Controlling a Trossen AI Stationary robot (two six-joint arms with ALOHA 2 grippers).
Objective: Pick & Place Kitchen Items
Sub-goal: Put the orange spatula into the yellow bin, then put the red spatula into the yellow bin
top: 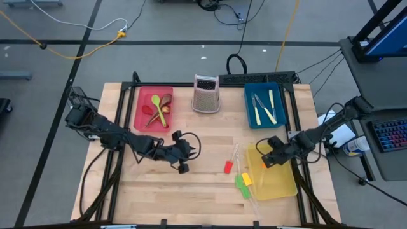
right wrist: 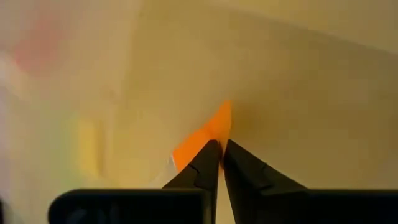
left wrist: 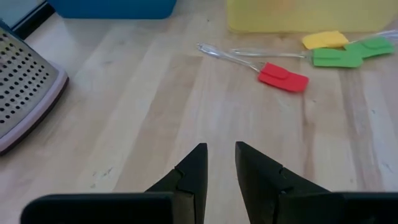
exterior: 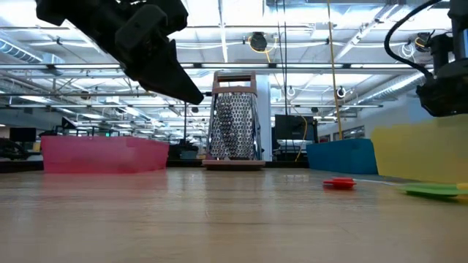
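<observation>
The wooden counter (top: 191, 197) carries everything, with the left arm stretched across its near-left part and the right arm reaching in from the right edge. The yellow tray (top: 283, 184) lies at the near right, the blue tray (top: 249, 108) behind it holds cream-handled knives (top: 269, 107), and the red tray (top: 143, 105) at the back left holds green, red and brown spoons (top: 159, 110). The metal box grater (top: 206, 93) stands upright between the red and blue trays. The left gripper (left wrist: 220, 163) hangs above bare wood near the counter's middle, its jaws slightly spread with nothing between them. The right gripper (right wrist: 219, 155) is over the yellow tray's back left corner, jaws almost pressed together, pinching an orange spatula head (right wrist: 208, 134). Just left of the yellow tray, on the wood, lie clear-handled spatulas: a red-headed one (top: 227, 167), a yellow-headed one (top: 245, 179) and green-headed ones (top: 241, 186).
</observation>
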